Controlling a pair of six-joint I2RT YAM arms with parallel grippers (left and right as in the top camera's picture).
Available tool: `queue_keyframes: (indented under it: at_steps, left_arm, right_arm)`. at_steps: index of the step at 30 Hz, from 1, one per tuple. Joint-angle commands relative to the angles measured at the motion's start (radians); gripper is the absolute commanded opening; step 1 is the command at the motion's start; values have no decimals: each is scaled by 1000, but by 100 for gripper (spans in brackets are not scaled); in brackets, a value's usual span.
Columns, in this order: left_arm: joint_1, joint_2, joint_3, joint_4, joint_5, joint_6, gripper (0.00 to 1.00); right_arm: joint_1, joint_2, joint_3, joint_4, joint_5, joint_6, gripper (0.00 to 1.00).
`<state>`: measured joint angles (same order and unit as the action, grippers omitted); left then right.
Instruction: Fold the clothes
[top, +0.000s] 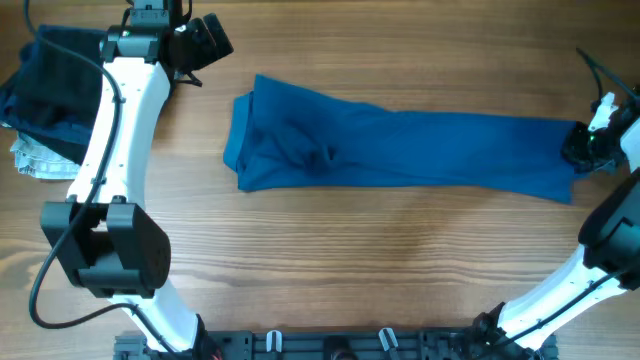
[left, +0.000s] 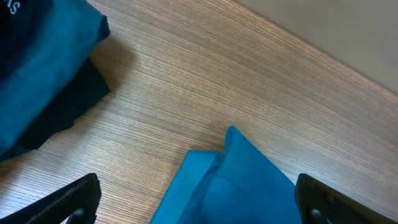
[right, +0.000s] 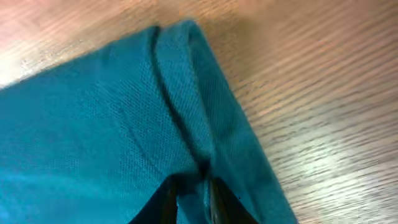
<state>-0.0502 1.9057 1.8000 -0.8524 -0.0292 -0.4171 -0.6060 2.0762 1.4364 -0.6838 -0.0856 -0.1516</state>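
The clothes (top: 400, 150), a mid-blue T-shirt, lie as a long folded strip across the middle of the table, wider and rumpled at the left end. My right gripper (top: 580, 146) sits at the strip's right end. In the right wrist view its fingertips (right: 214, 199) stand close together with a ridge of the blue fabric (right: 124, 124) pinched between them. My left gripper (top: 205, 42) hovers open at the back left, a little apart from the shirt's left end. In the left wrist view its wide-spread fingers (left: 78, 199) frame a corner of the shirt (left: 236, 180) without touching it.
A stack of darker navy and black folded garments (top: 50, 80) lies at the far left, also in the left wrist view (left: 43, 74). A small whitish patterned cloth (top: 35, 160) peeks out below it. The table's far edge (left: 323, 53) runs close behind the left gripper.
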Motion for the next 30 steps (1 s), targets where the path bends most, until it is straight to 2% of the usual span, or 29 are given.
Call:
queue_keyframes:
  at_steps: [1, 9, 15, 20, 28, 30]
  left_arm:
    - [1, -2, 5, 2, -6, -6, 100]
    - [1, -2, 5, 2, -6, -6, 100]
    - [1, -2, 5, 2, -6, -6, 100]
    - [1, -2, 5, 2, -6, -6, 100]
    - [1, -2, 5, 2, -6, -6, 100]
    - [1, -2, 5, 3, -6, -6, 100]
  right_arm:
    - [-5, 15, -23, 14, -20, -6, 20]
    - [-5, 10, 74, -59, -19, 47, 5]
    - [-5, -3, 92, -85, -19, 47, 4]
    - [-1, -20, 221, -172, -30, 48, 4]
    - [31, 15, 224, -45, -53, 16, 4]
    - [48, 47, 224, -35, -53, 13, 7]
